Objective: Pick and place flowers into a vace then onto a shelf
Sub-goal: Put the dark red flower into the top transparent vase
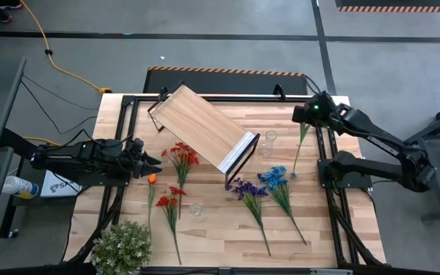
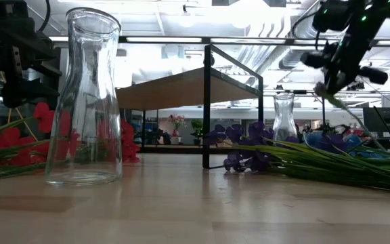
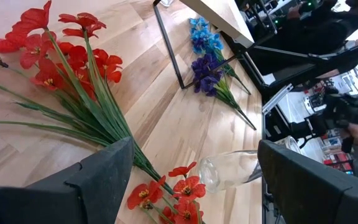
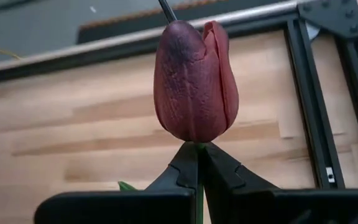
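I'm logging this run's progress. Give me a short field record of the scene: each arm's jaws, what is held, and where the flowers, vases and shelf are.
left gripper: jaws open, empty, by the red flowers
right gripper: jaws shut on dark red tulip just under its bloom
tulip stem: hangs toward the table
vases: near vase and far vase, both upright, empty
shelf: on the table, nothing on it
other flowers: lying flat

Table [image 1: 220,244]: bearing everything.
Lying: red flowers [image 1: 180,156], purple flowers [image 1: 247,191], blue flowers [image 1: 275,179].
Standing: shelf [image 1: 201,126], two vases [image 1: 197,211], bushy plant [image 1: 122,246].
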Robot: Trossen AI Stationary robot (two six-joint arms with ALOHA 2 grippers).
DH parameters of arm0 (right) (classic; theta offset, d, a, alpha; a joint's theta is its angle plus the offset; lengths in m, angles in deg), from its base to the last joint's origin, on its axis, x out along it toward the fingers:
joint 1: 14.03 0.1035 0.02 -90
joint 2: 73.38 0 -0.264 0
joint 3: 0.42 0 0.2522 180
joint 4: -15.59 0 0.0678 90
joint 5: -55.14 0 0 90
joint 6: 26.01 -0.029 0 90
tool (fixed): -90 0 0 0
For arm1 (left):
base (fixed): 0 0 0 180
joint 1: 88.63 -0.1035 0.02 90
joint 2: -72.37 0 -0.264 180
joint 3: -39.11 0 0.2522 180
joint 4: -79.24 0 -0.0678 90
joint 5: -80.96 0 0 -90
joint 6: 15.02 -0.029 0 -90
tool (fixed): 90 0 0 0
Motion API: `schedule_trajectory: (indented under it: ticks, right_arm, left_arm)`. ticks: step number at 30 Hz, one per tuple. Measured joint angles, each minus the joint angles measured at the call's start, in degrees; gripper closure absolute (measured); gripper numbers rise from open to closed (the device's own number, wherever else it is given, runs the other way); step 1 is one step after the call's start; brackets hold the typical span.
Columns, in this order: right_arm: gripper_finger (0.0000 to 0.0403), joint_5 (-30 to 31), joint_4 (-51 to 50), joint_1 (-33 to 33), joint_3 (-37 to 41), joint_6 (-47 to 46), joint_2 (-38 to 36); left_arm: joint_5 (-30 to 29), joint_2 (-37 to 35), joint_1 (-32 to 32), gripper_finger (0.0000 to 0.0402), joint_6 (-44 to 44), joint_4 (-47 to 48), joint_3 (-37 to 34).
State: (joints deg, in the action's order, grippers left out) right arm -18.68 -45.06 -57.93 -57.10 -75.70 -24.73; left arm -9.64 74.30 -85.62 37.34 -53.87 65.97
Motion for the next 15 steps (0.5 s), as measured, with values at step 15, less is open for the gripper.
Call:
schedule_trajectory:
  ticks: [15]
  right_arm:
    - [0.0402, 7.70, -4.90, 0.02, -28.67, 13.17, 0.01]
  left_arm:
    - [0.00, 0.01, -0.01, 0.0025, 0.01, 0.00, 0.00]
